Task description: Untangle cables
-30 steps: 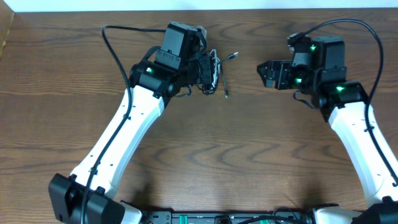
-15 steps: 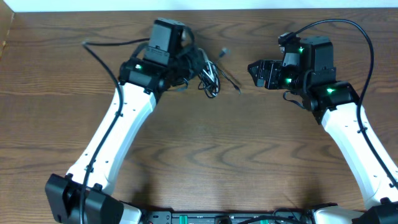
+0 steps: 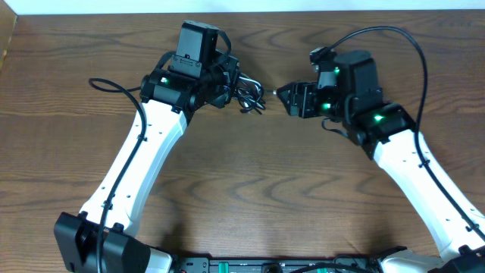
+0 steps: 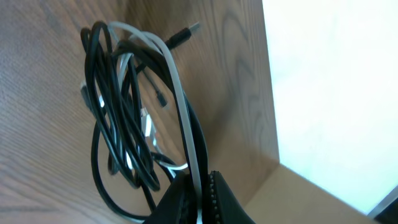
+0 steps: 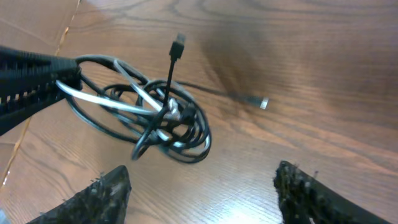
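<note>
Across the far half of the brown wooden bench [image 3: 250,189], the two white arms reach toward each other from the near corners, the left arm [image 3: 144,163] slanting up from the near left and the right arm [image 3: 409,167] from the near right. The left gripper [image 3: 231,85] has its fingers [image 4: 214,196] pressed together on the cables [image 3: 248,95], pinching a white strand and black strands where they run out of the bundle. The right gripper [image 3: 290,98] faces that bundle from just to its right, not touching it; in its wrist view its fingers [image 5: 102,199] stand wide apart with the cables between and beyond them. The bundle sits far and slightly left of centre, a loose knot of looped cord: the black cable [image 4: 102,118] makes several overlapping oval loops, and the white cable [image 4: 180,99] threads through them and arcs over the top into the left fingers. Whether the lowest loops rest on the bench cannot be told. A black plug [image 5: 178,43] sticks up from the knot on a straight stalk of cord, and a small silver-tipped plug [image 5: 263,102] sticks out in the air to the right of the loops.
</note>
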`<action>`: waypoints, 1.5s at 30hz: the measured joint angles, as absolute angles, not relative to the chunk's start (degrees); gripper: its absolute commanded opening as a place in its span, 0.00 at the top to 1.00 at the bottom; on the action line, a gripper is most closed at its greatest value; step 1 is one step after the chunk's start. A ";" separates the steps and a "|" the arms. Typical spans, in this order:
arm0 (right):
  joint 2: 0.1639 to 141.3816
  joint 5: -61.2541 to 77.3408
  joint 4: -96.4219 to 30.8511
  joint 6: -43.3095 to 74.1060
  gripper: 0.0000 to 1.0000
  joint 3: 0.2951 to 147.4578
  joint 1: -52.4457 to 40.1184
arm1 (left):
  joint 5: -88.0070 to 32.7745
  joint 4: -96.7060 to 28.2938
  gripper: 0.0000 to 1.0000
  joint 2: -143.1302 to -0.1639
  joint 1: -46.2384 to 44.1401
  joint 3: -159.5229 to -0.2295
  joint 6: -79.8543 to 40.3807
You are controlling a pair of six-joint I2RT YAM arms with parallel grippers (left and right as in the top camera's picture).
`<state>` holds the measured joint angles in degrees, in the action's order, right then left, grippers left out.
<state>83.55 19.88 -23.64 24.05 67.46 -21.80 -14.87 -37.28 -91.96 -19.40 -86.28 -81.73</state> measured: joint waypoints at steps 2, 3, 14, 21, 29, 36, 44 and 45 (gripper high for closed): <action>83.81 19.16 -23.24 25.39 0.34 67.46 -22.87 | -14.44 -37.26 0.92 -91.96 -19.40 -86.28 -83.48; 84.05 18.59 -22.74 26.15 0.34 67.46 -23.42 | -14.24 -37.28 0.92 -91.96 -19.40 -86.28 -84.27; 89.78 16.88 -15.92 29.82 0.46 67.48 -28.67 | -13.39 -39.59 0.92 -91.96 -19.40 -86.28 -90.26; 93.45 16.80 -12.56 31.24 0.52 67.51 -29.98 | -13.30 -39.99 0.93 -91.96 -19.40 -86.28 -91.13; 95.70 16.88 -9.80 32.10 0.61 67.51 -30.30 | -13.34 -39.99 0.92 -91.96 -19.40 -86.28 -91.50; 97.41 16.88 -9.67 32.58 0.74 67.51 -30.30 | -13.37 -39.99 0.93 -91.96 -19.40 -86.28 -91.55; 99.33 16.64 -9.61 32.88 0.99 67.51 -30.35 | -13.37 -40.05 0.92 -91.96 -19.40 -86.28 -91.72; 99.44 16.60 -9.65 32.86 0.99 67.51 -30.35 | -13.37 -40.10 0.92 -91.96 -19.40 -86.28 -91.72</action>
